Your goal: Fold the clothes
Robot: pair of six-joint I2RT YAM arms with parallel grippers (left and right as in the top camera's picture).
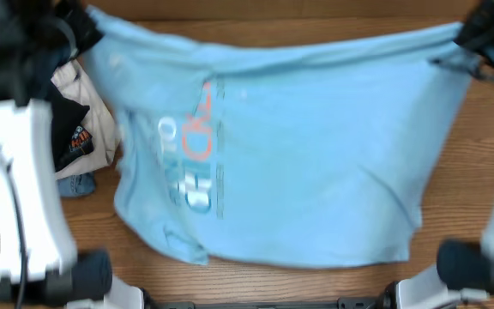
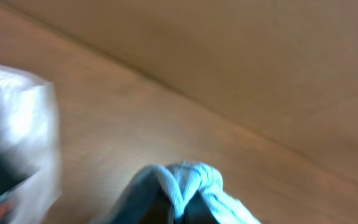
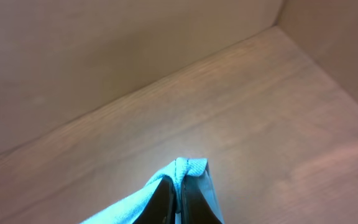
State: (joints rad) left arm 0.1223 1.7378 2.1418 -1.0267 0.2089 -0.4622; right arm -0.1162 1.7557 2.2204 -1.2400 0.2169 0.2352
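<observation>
Blue T-shirt, far edge taut between left gripper, right gripper

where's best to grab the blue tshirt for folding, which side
The two far corners of the blue t-shirt, one per gripper, coming from the outer sides: it is spread wide, and that edge bunches thin enough to pinch. The left gripper and right gripper hold it there.

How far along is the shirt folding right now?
Done: the T-shirt is spread wide over the table. In hand: the left tool and right tool each pinch a far corner. Left: every fold; none shows yet.
</observation>
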